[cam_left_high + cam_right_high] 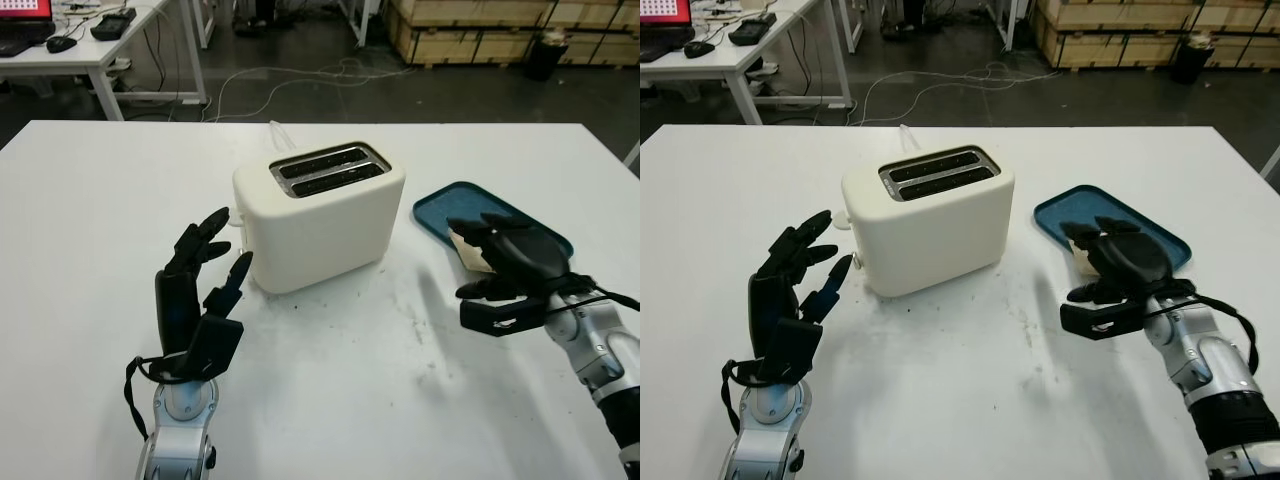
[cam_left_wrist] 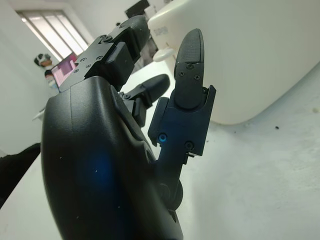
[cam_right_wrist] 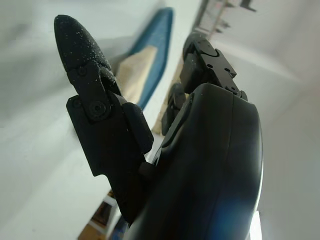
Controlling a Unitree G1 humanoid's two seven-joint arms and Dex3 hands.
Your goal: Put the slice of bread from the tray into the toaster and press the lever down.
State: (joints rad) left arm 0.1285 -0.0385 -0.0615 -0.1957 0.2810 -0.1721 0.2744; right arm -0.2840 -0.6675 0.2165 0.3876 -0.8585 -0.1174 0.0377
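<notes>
A wide white counter point(image 1: 90, 200) fills the scene, with a workshop floor, cables and another desk beyond its far edge. Near the middle stands a cream two-slot toaster point(image 1: 320, 215), its long axis and both slots running from the near left toward the far right; both slots look dark, with nothing standing up out of them. To its right, near the counter's right side, lies a blue tray point(image 1: 450, 210), its long axis angled from the far left toward the near right. On the tray lies the pale slice of bread point(image 1: 468, 251), flat on the near part, largely hidden by the right hand point(image 1: 510, 265). That black hand hovers over the near end of the tray, fingers reaching toward the bread and the thumb lower, open with nothing held; whether the fingertips touch the bread cannot be told. The left hand point(image 1: 200, 290) stands upright just to the near left of the toaster, open and holding nothing, its fingertips pointing toward the toaster's end but apart from it.
</notes>
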